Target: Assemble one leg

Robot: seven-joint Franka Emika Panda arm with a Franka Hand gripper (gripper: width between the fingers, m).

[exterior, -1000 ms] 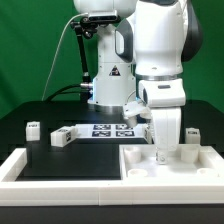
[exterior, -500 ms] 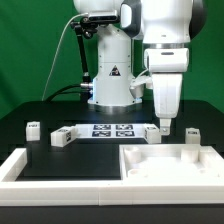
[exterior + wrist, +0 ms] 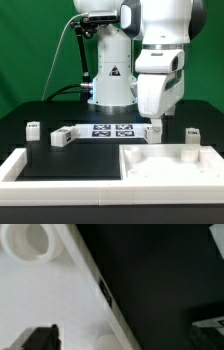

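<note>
My gripper (image 3: pixel 155 129) hangs just above the back wall of the large white tray-like piece (image 3: pixel 170 168). In the wrist view the gripper (image 3: pixel 125 339) is open and empty, with its dark fingers (image 3: pixel 40 339) wide apart on either side of the tray's wall (image 3: pixel 95 280). A round socket (image 3: pixel 28 241) shows in the tray's floor. One leg (image 3: pixel 33 127), a small white block with a tag, stands at the exterior view's far left. Another leg (image 3: pixel 192 133) stands behind the tray at the right. None is in the gripper.
The marker board (image 3: pixel 108 130) lies behind the tray in the middle, with a small white block (image 3: pixel 60 137) at its left end. A white L-shaped wall (image 3: pixel 14 166) borders the front left. The robot's base (image 3: pixel 110 80) stands at the back.
My gripper rose out of the tray's back part, shifted a little to the exterior view's right and turned. It carries nothing.
</note>
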